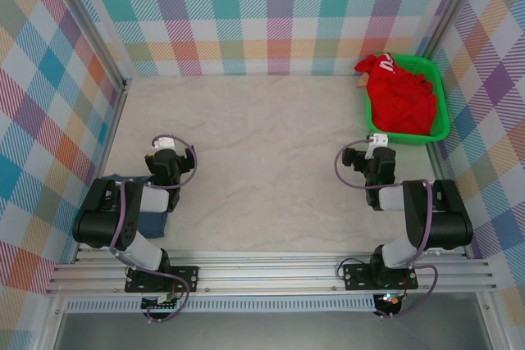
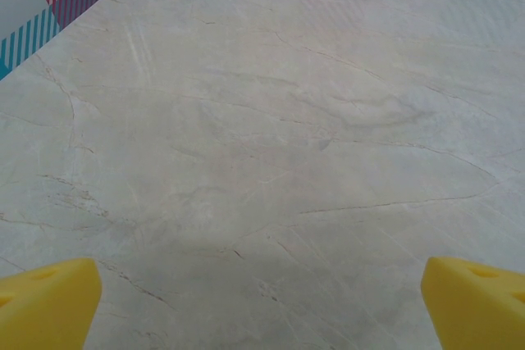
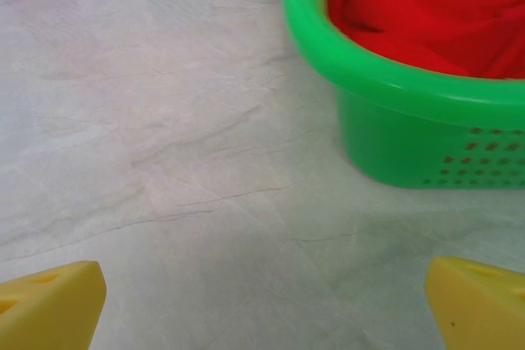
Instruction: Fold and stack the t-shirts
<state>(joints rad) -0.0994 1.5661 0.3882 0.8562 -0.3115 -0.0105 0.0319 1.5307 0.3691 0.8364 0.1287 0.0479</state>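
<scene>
Asking before I move anything: which arm do you want on the red t-shirt (image 1: 402, 96)?

— The right one, surely. Where's the shirt sitting?

— Bunched in the green basket (image 1: 408, 138) at the far right corner of the table (image 1: 262, 153), with one fold spilling over the far-left rim. My right gripper (image 1: 378, 143) hangs just short of the basket's near wall, fingers spread wide, nothing between them. From there the shirt lies ahead and a little to the right, up over the rim.

— Any long axis to line up on?

— None I'd trust; it's a crumpled heap. I'd judge it needs a lift over the rim, then a pinch from above.

— And the left?

— The left gripper (image 1: 162, 147) is well apart from the basket, across the table, also spread and empty. The slate-blue t-shirt (image 1: 152, 223) lies by that arm at the near left edge, partly hidden under it, so I can't tell how neatly it's folded.
</scene>
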